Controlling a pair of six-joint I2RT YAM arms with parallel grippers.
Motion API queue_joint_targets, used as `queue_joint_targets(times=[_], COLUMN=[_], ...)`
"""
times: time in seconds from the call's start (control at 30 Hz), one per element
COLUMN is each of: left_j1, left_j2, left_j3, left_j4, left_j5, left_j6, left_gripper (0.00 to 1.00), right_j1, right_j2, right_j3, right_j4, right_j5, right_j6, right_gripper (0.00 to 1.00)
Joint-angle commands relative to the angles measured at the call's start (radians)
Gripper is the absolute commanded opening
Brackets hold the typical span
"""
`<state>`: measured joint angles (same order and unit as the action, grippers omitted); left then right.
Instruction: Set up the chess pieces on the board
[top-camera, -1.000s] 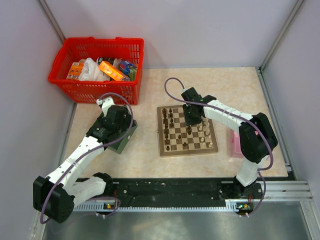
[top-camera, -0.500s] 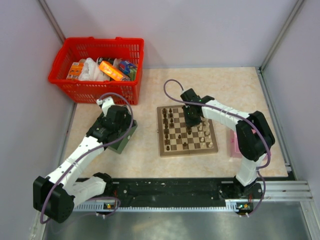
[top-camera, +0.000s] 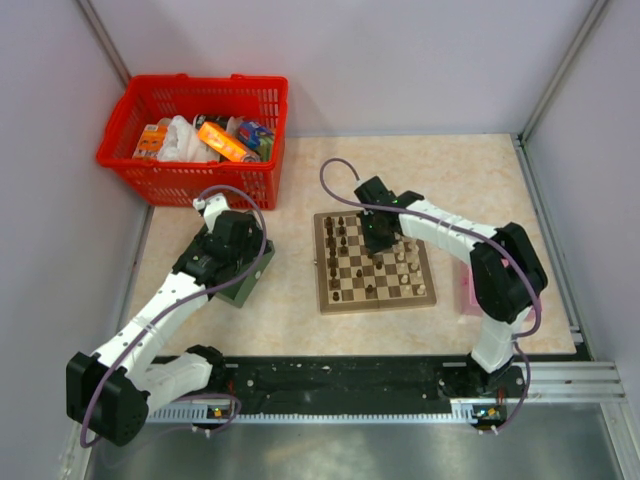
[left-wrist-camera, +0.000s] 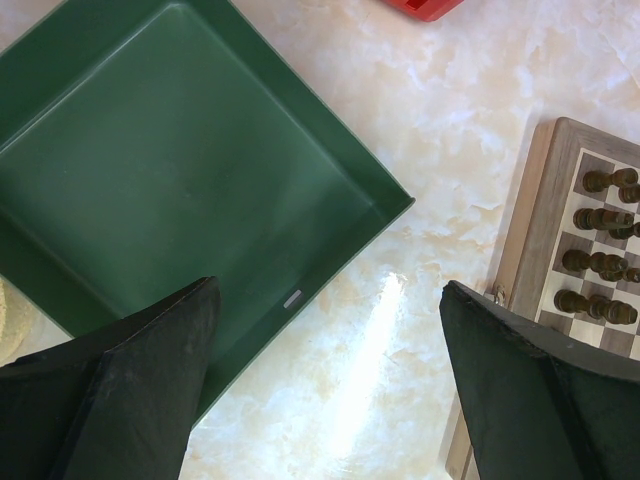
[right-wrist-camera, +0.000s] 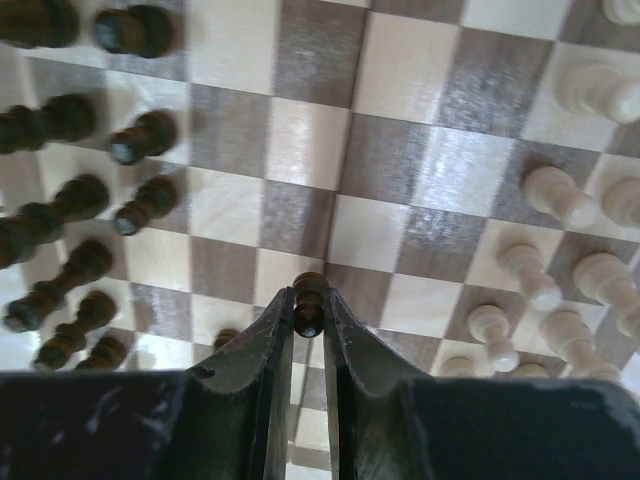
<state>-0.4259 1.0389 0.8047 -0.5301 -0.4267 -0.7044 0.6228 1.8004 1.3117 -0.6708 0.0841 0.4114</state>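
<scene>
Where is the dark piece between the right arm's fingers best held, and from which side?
By its round head, from straight above: the small dark brown wooden chess piece seems upright, so only its narrow top offers the fingers opposing sides.

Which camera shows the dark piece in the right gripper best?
Right wrist: the dark piece sits pinched between the right gripper's fingertips. Top external hides it under the right arm; left wrist misses it.
</scene>
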Motion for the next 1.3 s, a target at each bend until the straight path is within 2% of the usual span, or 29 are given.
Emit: queue_joint_targets(times=[0.0,0.4,1.1,1.27], left_j1=[0.004,0.004,0.004,0.004], left_j2=[-0.007,-0.016,-0.03,-0.031], left_j3=[0.008,-0.001,-0.01,-0.013], left_j4=[0.035,0.032,0.025,0.022], left_j5=[-0.001,-0.007,-0.017,-0.018], left_j6=[0.002,0.0,0.002,-0.001], left_gripper=[0.96,0.96,0.96,0.96], right_j1=[0.07,0.156,0.161,0.161], right_j2=[0.019,0.094,0.123,0.119], right_j3=[0.087,0.142,0.155,0.149], right_j4=[0.023,0.03,0.056,0.054], right_j5=[-0.01,-0.007,-0.026,-0.027], right_j6=[-0.006,0.026,0.043,0.04], right_gripper=[0.15,0.15,0.16,0.22])
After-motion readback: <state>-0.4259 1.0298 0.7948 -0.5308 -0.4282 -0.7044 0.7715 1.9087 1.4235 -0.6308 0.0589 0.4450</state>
